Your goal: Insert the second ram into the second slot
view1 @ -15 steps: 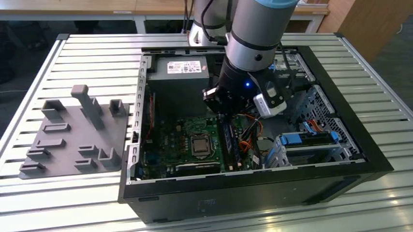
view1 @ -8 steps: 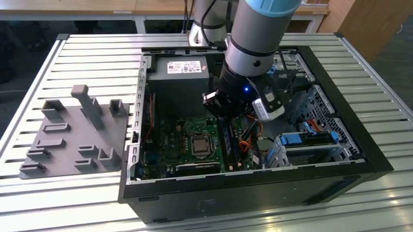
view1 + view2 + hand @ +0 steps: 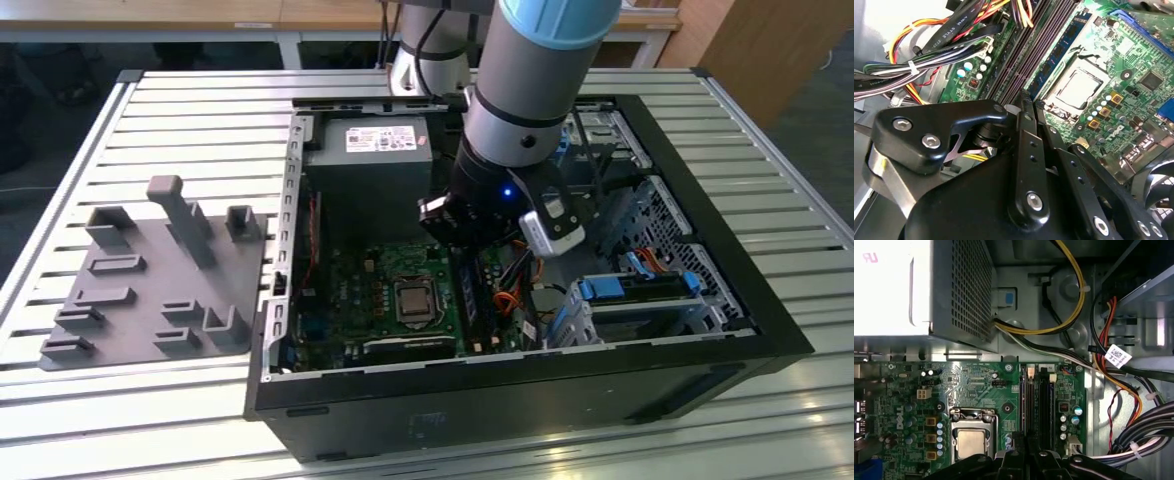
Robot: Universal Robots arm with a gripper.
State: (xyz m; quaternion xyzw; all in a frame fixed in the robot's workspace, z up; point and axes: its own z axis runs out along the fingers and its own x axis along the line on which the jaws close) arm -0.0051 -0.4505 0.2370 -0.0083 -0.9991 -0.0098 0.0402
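Closely over slots (image 3: 1026,55), gripper (image 3: 1024,106) (cables (image 3: 949,35) beside).

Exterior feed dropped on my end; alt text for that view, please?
The arm's gripper reaches down into an open computer case lying on a slatted table, poised over the memory slots just to the exterior view's right of the processor socket. A grey holder tray sits outside the case on the exterior view's left.

Cable bundle (image 3: 949,32) crowds one side of the memory slots (image 3: 1026,52); the processor socket (image 3: 1077,88) side lies open.
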